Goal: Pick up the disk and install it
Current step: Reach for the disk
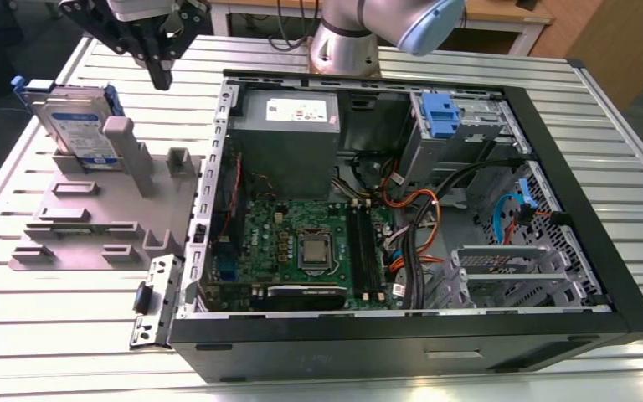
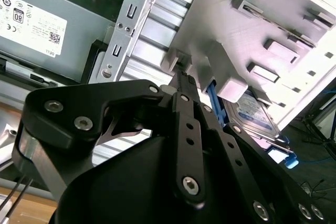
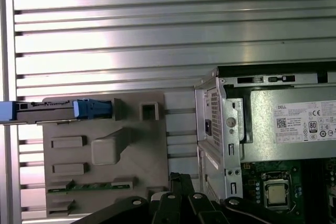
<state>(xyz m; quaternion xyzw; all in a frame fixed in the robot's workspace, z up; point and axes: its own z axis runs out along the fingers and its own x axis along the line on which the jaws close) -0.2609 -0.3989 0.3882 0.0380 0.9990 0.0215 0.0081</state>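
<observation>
**Exterior view.** The disk [image 1: 76, 126] stands on edge in a slot of the grey holder [image 1: 98, 226]. It is at ten o'clock in the scene, on the ribbed tabletop [image 1: 54, 335] and outside the open computer case [image 1: 411, 352]. The pincer [image 1: 162, 77] hangs at about one o'clock from the disk, apart from it, with its fingers pressed together and gripping nothing. Inside the case, the grey power supply [image 1: 288, 117] lies at twelve o'clock from the motherboard [image 1: 299, 243]. A bare blue bracket [image 1: 439, 113] sits at two o'clock from the motherboard.

**First wrist view.** The disk [image 3: 92, 108] appears edge-on in the holder.

**Second wrist view.** The closed tips of the pincer [image 2: 184, 80] lie near the holder's corner.
</observation>
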